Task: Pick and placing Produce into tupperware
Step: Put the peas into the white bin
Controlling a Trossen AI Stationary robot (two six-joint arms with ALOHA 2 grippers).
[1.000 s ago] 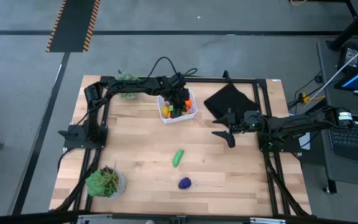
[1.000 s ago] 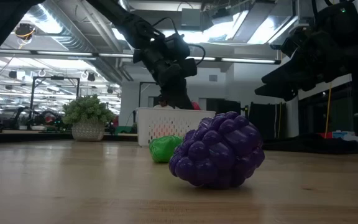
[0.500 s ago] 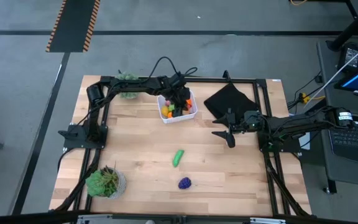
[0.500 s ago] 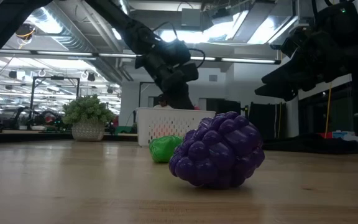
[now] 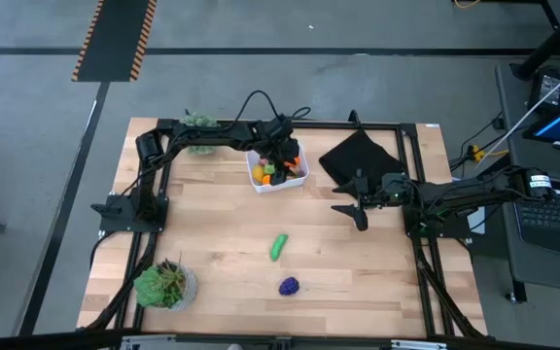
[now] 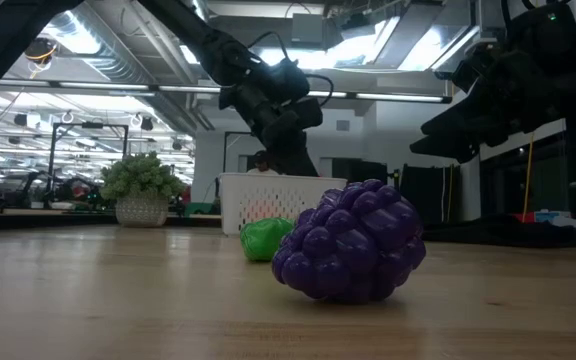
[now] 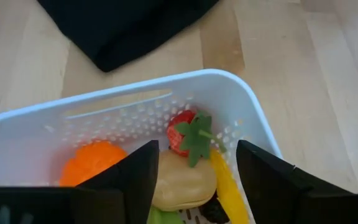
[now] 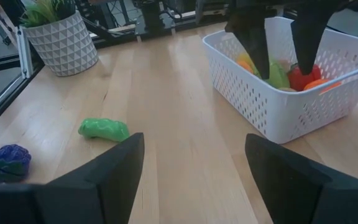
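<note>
2 grippers | L gripper (image 8: 281,37) over tub (image 5: 278,166), jaws apart, empty | R gripper (image 5: 349,206) beside cloth (image 5: 360,156), open, empty | 2 produce on table: green (image 5: 279,246), purple (image 5: 289,286)

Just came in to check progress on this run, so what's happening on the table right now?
The left gripper hangs over the white perforated plastic tub, fingers apart, above the toy produce already inside: a red strawberry, an orange piece and a tan piece. Two items remain out on the wooden table: a green toy vegetable and a purple grape bunch. The right gripper waits open beside the black folded cloth, holding nothing.
</note>
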